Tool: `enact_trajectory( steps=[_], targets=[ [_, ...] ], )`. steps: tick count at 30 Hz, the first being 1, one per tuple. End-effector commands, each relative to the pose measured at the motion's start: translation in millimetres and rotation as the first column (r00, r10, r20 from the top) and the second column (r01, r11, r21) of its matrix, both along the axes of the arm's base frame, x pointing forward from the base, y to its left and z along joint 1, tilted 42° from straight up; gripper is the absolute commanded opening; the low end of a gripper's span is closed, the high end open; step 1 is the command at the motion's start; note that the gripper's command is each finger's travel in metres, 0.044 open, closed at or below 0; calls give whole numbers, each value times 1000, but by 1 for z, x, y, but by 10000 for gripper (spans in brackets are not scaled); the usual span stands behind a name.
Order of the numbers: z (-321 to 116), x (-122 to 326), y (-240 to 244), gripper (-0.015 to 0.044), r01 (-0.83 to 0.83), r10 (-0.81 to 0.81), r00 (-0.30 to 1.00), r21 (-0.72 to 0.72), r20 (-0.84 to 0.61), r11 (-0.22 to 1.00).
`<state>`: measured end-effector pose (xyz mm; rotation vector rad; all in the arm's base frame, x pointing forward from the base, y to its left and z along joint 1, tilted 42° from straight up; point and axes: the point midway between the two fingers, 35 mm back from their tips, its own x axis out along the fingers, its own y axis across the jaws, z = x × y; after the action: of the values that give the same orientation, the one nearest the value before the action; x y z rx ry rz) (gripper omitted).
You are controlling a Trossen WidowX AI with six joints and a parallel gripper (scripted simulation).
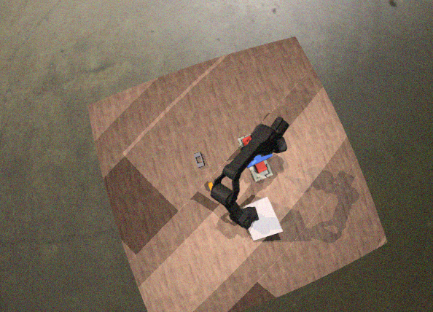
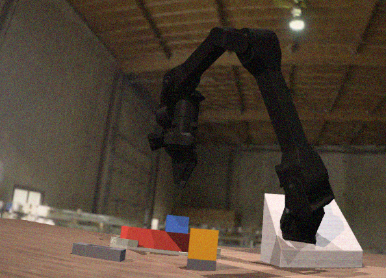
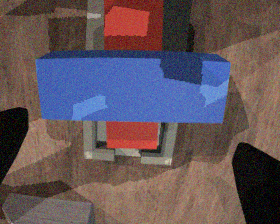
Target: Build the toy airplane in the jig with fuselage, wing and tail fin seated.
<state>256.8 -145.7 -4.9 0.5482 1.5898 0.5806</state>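
Observation:
The red fuselage [image 1: 260, 167] [image 2: 146, 237] [image 3: 133, 136] lies in the pale grey cradle [image 1: 267, 174] [image 2: 130, 242] [image 3: 158, 161] and looks level. The blue wing [image 1: 260, 160] [image 2: 177, 224] [image 3: 126, 90] lies crosswise on top of the fuselage, with no clear gap under it; its tab is hidden. The orange tail fin [image 1: 210, 186] [image 2: 204, 245] stands upright in a grey holder [image 2: 201, 264], apart from the fuselage. My gripper [image 2: 180, 184] [image 3: 134, 137] is open and empty, high above the wing, its fingers wide apart in the wrist view. The socket near the tail is not visible.
A low grey rectangular holder [image 1: 200, 165] [image 2: 97, 252] with an opening lies on the table, off to the cradle's side. A white sloped block [image 1: 267, 224] [image 2: 325, 258] stands beside the arm's base. The arm partly covers the cradle in the top view.

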Motion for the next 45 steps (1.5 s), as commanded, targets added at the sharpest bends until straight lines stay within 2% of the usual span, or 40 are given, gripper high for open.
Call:
enact_trajectory(
  steps=[1, 7, 15, 24, 32, 37, 45],
  targets=[
    [-1, 0, 0, 440, -66, 65, 996, 4, 53, 998],
    [8, 2, 6, 440, -64, 64, 997, 1, 52, 998],
    [96, -5, 90, 440, -49, 49, 998, -10, 51, 999],
    [164, -62, 181, 440, -44, 43, 998, 14, 48, 999],
    [165, -68, 188, 440, -45, 44, 998, 17, 47, 999],
    [127, -73, 222, 440, -65, 64, 997, 17, 48, 998],
    [115, -75, 233, 440, -66, 65, 997, 18, 49, 998]
  ],
)
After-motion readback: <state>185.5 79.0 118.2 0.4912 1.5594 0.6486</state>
